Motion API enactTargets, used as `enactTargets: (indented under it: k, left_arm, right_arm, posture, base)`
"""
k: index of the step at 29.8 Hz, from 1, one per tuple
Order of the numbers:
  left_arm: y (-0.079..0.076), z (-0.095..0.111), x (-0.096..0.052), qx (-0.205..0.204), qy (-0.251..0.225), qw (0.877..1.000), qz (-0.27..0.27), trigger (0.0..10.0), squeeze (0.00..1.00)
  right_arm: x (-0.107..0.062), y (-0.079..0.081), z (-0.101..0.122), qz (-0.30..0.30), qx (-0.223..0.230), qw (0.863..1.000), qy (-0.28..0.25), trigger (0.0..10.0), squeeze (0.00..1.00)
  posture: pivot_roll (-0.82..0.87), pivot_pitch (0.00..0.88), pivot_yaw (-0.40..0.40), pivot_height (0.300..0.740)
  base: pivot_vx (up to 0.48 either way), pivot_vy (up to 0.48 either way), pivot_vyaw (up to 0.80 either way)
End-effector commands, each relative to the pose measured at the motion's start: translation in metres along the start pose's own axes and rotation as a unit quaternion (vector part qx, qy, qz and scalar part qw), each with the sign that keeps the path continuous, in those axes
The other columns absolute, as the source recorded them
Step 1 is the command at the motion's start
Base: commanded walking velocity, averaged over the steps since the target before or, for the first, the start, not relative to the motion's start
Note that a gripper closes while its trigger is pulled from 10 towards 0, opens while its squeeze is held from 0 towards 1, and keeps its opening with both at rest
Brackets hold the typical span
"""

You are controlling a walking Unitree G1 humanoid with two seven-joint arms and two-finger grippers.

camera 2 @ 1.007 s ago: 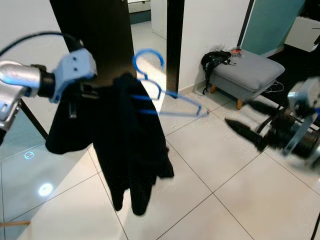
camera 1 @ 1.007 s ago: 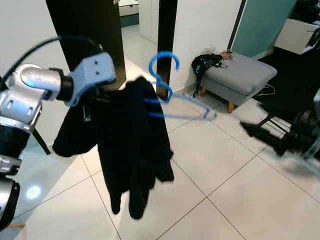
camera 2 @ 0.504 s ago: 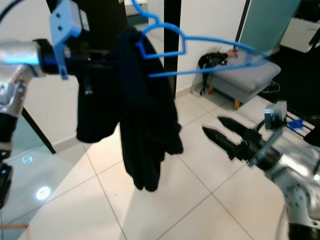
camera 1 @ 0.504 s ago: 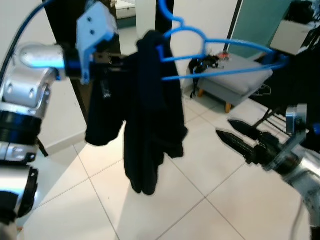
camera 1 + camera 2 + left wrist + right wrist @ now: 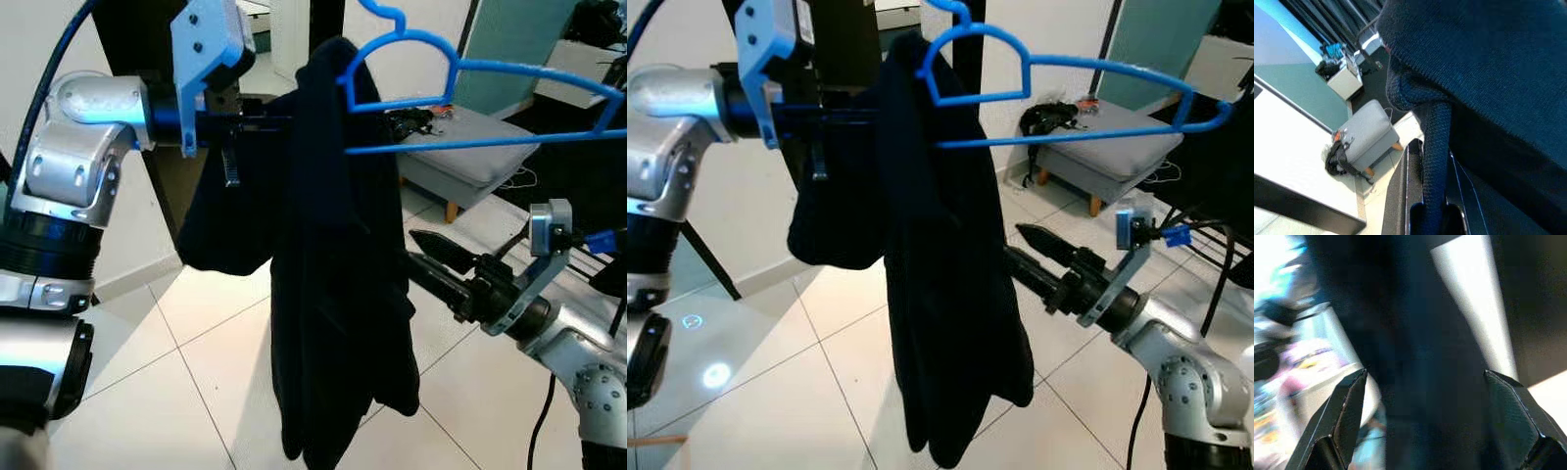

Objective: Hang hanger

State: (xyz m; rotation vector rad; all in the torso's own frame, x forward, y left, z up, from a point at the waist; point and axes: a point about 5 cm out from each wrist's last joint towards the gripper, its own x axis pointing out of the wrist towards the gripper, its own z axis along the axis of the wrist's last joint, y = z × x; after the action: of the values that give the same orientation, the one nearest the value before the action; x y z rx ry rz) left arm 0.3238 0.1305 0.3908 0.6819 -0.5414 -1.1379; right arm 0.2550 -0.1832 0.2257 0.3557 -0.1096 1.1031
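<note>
A blue plastic hanger (image 5: 411,37) is held up high, its long bars reaching to the right. A dark navy garment (image 5: 338,294) is draped over its left end and hangs down toward the floor. My left gripper (image 5: 279,119) reaches in level from the left and is shut on the hanger through the cloth, its tips buried in the garment. In the left wrist view a knit edge (image 5: 1432,161) runs between the black fingers (image 5: 1400,196). My right gripper (image 5: 413,250) stands open at the garment's right side at mid-height, the dark cloth (image 5: 1425,357) close in front of it.
A grey ottoman (image 5: 470,147) on wooden legs stands behind, with a black bag (image 5: 411,122) on its left end. A dark door frame (image 5: 323,20) and a white wall lie beyond the garment. White tiled floor (image 5: 176,392) spreads below. Black cables and stand legs sit at far right.
The left arm has raised the hanger and garment higher and swung them to the right, closer to me. The right gripper has moved in to the garment's edge.
</note>
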Motion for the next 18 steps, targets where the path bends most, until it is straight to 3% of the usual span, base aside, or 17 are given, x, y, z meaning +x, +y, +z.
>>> enactTargets:
  k: [1,4,5,18]
  left_arm:
    - [0.001,0.010,0.003,0.011,-0.018,1.000,0.004,10.0,0.00]
    - [0.000,0.011,0.004,0.011,-0.021,1.000,0.002,10.0,0.00]
    - [0.000,0.012,0.004,0.011,-0.023,1.000,0.001,10.0,0.00]
    - [0.002,0.013,0.000,0.018,-0.015,1.000,0.005,9.7,0.00]
  right_arm:
    - [0.002,0.005,0.000,0.015,-0.002,1.000,0.009,10.0,0.00]
    - [0.003,0.000,0.000,-0.004,-0.009,1.000,0.011,9.8,0.00]
    - [0.003,-0.004,0.001,-0.020,-0.016,1.000,0.013,0.4,0.00]
    - [-0.003,-0.011,0.008,-0.056,-0.039,0.998,0.006,0.0,0.00]
  posture:
    - [-0.01,0.058,0.015,0.740]
    - [-0.01,0.057,0.014,0.740]
    - [-0.01,0.057,0.016,0.740]
    - [-0.01,0.054,0.013,0.740]
  base:
    - [0.000,0.000,0.00]
    - [0.000,0.000,0.00]
    - [0.000,0.000,0.00]
    - [0.000,0.000,0.00]
